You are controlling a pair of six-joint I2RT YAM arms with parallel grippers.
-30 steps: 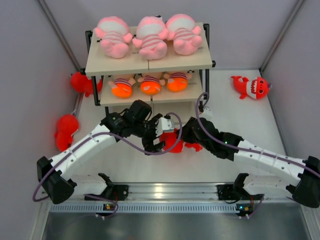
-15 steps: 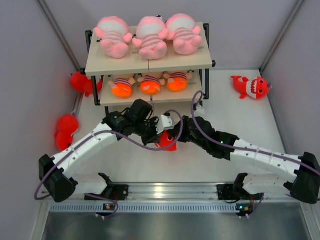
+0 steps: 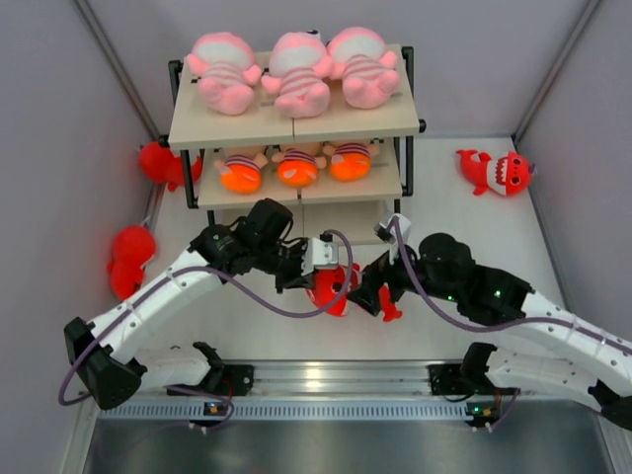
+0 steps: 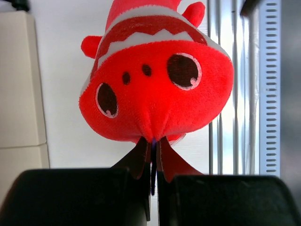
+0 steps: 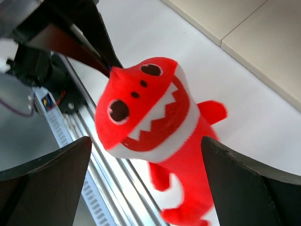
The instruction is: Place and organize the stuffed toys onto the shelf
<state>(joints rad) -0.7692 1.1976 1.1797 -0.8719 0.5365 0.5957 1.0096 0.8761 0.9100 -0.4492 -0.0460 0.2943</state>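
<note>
Three pink dolls (image 3: 299, 71) are lying on the shelf's (image 3: 296, 126) top board, three indistinct orange-lit toys (image 3: 296, 168) below; of four red sharks (image 3: 499, 171), two are sitting left, faces hidden, one right, and the held shark (image 3: 331, 288) is hanging before the shelf, the left gripper (image 4: 153, 146) pinching its snout, the right gripper (image 3: 367, 293) gaping around it.

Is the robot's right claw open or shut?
Open. The right gripper has its black fingers wide apart, with the red plush shark seen between them.

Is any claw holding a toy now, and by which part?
The left claw pinches the red shark by its snout tip; the right claw is open.
</note>
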